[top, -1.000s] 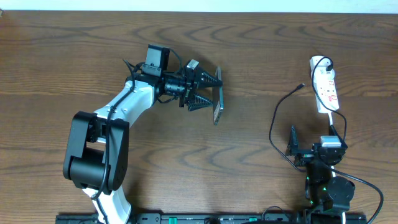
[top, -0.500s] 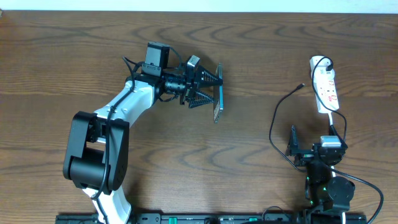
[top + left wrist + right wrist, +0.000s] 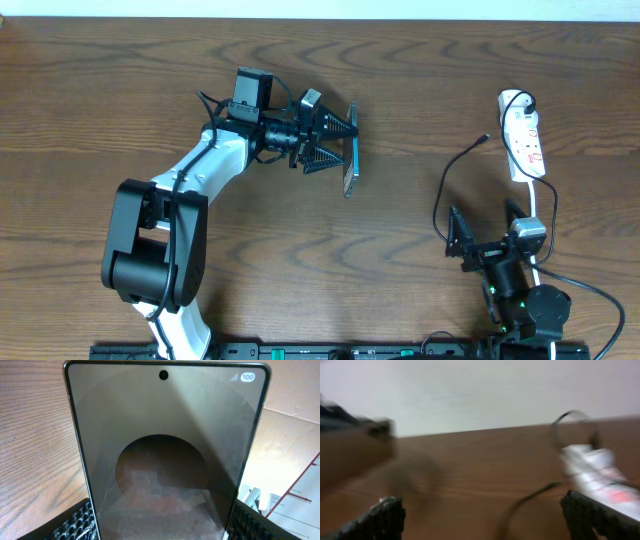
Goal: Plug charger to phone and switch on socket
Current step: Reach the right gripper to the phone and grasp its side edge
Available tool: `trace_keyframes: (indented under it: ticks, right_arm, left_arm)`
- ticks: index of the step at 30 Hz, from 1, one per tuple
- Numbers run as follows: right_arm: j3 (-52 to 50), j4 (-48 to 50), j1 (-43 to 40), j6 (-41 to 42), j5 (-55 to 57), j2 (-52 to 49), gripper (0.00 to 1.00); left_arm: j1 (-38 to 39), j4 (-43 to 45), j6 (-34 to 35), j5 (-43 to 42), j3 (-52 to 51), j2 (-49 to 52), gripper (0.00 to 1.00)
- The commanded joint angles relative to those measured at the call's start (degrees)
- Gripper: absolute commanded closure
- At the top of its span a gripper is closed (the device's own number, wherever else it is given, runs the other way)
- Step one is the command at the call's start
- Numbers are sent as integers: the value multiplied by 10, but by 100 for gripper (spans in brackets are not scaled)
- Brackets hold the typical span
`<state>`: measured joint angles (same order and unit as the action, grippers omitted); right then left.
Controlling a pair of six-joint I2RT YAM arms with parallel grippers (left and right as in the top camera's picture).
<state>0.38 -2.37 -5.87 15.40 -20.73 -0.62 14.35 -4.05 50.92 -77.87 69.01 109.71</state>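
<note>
Left claw (image 3: 340, 148) is clamped on the phone (image 3: 351, 160), held on edge mid-table, probably so the connector can reach it. Right claw (image 3: 484, 230) is spread wide and empty beside the charger (image 3: 440, 195) cable, which is plugged into the socket (image 3: 522, 135) far right. I'd grab the cable next.

From overhead the light is even and rather soft. The counter (image 3: 420, 80) is clearly lit, the wood grain is sharp, and the shadows under my arms are short and weak. The left wrist view is also sharp. The glass of the phone (image 3: 165, 460) is dim and works as a mirror, with one paler diagonal band across it, and the room beyond its right edge is much brighter. The right wrist view is strongly blurred: the socket (image 3: 600, 472) is a smeared white shape, and only the pads (image 3: 385, 520) of my right gripper (image 3: 480, 517) keep some texture.
</note>
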Motion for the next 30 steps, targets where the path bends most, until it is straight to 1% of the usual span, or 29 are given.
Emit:
trace_keyframes:
  ticks: [1,3,6,8,11,14,17,20,24,28,30]
  right_arm:
    - [-1,-2,3,204,-106,2,1]
    - [-1,-2,3,229,-109,2,1]
    - [-1,-2,3,228,-107,2,1]
    - [-1,0,3,233,-74,2,1]
    - [-1,0,3,237,-70,2,1]
    - [0,-3,3,199,-95,-1,1]
    - [11,-23,3,167,-96,-16,1]
    - [55,-100,3,108,-75,-43,1]
    - [144,-221,3,13,-27,-97,1]
    - [239,-324,3,-40,18,-166,1]
    - [277,-362,3,-38,26,-201,1]
  left_arm:
    - [-2,3,-11,-21,0,-18,43]
    - [-2,3,-11,-21,0,-18,43]
    - [-2,3,-11,-21,0,-18,43]
    - [-2,3,-10,-21,0,-18,43]
    - [-2,3,-9,-21,0,-18,43]
    - [-2,3,-9,-21,0,-18,43]
    - [-2,3,-9,-21,0,-18,43]
    - [-2,3,-9,-21,0,-18,43]
    - [-2,3,-6,-21,0,-18,43]
    - [-2,3,43,-21,0,-18,43]
    - [-2,3,69,-21,0,-18,43]
